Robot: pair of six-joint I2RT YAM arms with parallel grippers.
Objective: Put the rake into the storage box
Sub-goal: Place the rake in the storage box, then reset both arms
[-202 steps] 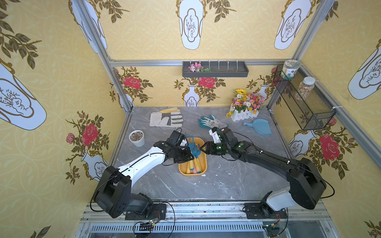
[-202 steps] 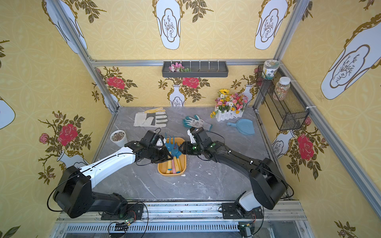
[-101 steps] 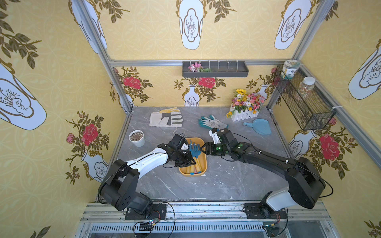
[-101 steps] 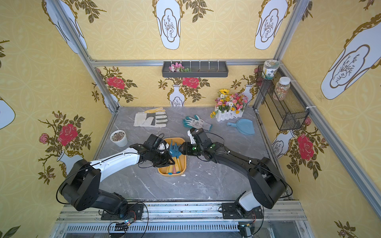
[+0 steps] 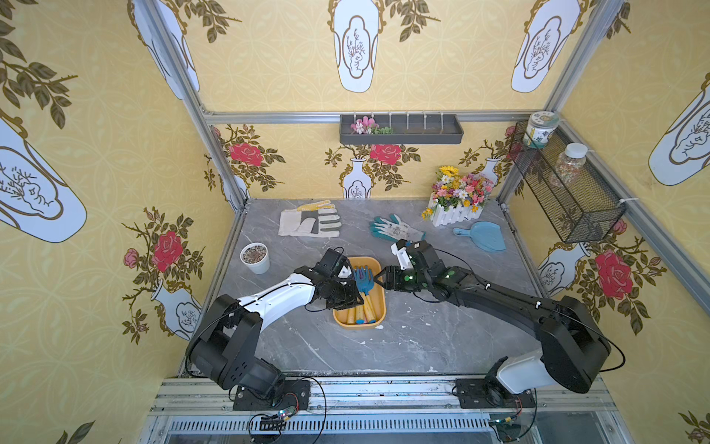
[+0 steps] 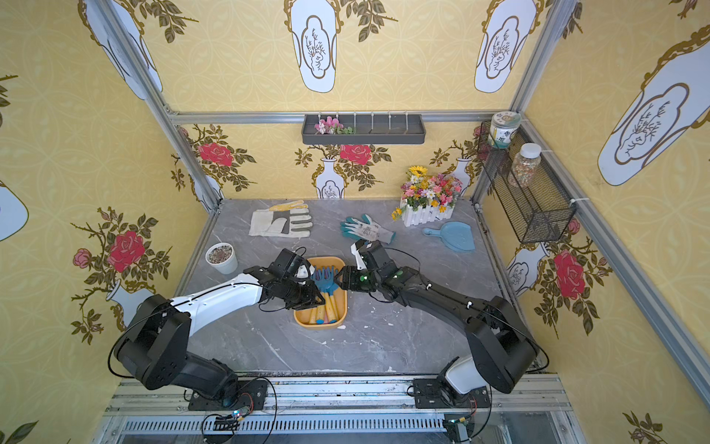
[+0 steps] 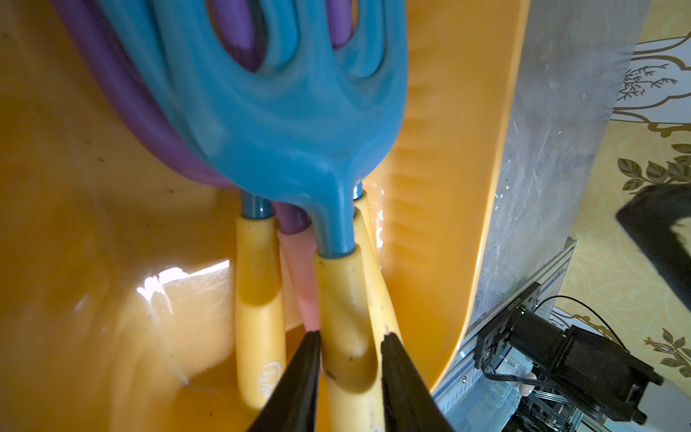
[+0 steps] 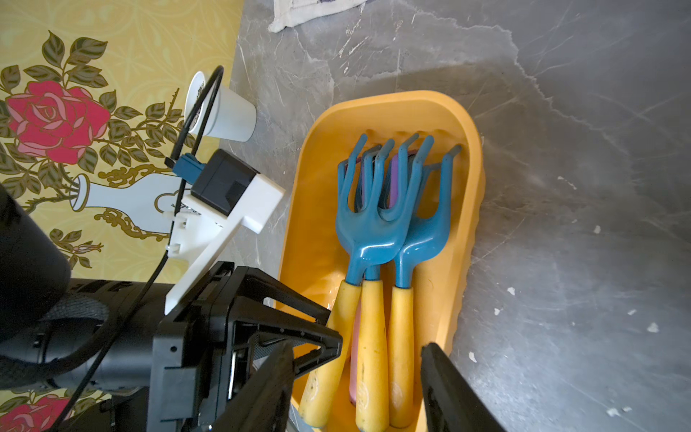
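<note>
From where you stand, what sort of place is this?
Likely a mock garden-shed corner in a robot test cell: a work glove, a flower box, and rakes in a tray.

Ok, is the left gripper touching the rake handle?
Cannot tell. In the left wrist view the left gripper closely flanks the rake handle; neither contact nor a gap shows plainly.

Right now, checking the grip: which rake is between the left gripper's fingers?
The topmost blue-headed rake, yellow handle flanked by the left gripper; the purple rake and other blue rakes are not.
</note>
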